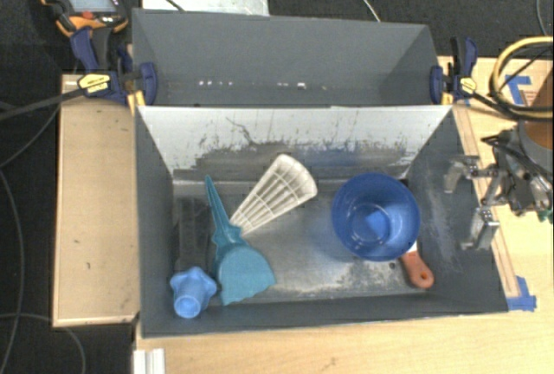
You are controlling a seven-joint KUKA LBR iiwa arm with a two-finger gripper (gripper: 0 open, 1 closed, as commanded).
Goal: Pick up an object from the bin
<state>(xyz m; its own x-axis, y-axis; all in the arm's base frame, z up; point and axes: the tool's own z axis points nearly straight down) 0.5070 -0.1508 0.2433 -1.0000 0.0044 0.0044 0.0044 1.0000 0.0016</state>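
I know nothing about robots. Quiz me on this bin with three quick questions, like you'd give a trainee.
1. Which thing lies nearest the gripper?
A) round blue plastic bowl
B) white ribbed plastic cone
C) blue star-shaped knob
2. True or false: the white ribbed plastic cone stands inside the bowl.
3. Fill in: in the camera view, the teal plastic scoop with the long pointed handle lies to the ____ of the bowl.

Key: 1 A; 2 false; 3 left.

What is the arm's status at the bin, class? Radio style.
Gripper open, empty, over bin right wall. Nearest: blue bowl, orange-red piece beside it. Nothing between.
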